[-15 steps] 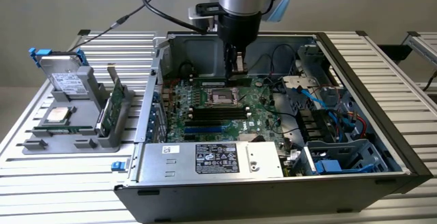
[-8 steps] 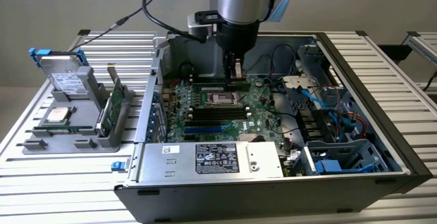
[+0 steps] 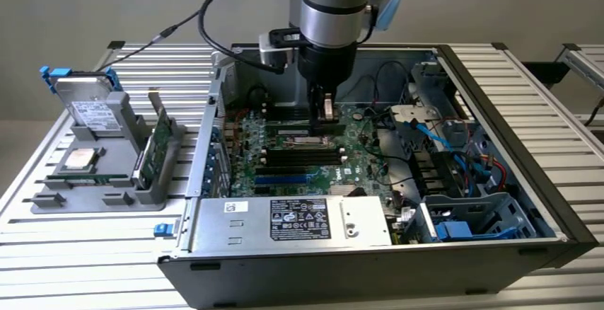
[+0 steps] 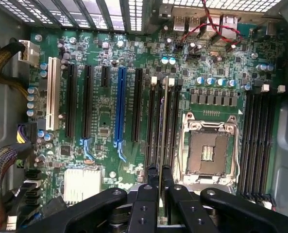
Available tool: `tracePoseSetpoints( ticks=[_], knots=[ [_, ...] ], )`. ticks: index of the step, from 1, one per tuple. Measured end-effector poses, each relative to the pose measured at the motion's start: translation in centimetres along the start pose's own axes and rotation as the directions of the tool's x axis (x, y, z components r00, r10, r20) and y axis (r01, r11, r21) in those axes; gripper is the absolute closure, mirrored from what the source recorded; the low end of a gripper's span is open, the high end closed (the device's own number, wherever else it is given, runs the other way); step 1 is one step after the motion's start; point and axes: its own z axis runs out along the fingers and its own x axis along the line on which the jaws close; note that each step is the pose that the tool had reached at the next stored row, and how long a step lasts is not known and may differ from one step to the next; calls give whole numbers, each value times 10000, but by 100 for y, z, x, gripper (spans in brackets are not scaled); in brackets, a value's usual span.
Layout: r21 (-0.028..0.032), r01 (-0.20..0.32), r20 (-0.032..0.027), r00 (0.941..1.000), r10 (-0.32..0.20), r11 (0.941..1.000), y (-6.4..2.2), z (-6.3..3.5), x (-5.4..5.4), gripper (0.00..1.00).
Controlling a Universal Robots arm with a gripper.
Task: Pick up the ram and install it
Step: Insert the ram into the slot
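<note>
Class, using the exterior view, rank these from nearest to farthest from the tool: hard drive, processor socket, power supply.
1. Processor socket, just beside the tool.
2. Power supply, inside the case, at its near end.
3. Hard drive, outside the case, exterior view's left.

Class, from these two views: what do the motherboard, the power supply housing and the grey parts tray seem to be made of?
The motherboard: green lacquered circuit-board laminate, likely fibreglass; traces and soldered parts show. The power supply housing: bare sheet metal, dull silver sheen, folded edges. The grey parts tray: probably moulded plastic, matte, thick rounded walls.
</note>
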Motion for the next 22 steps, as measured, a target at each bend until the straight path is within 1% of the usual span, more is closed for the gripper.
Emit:
tracePoseSetpoints(
  ticks=[5,22],
  knots=[
    [-1,0,0,10000,0,10000,-1,90,18,86],
    [0,-1,0,10000,1,10000,-6,401,30,86]
  ],
)
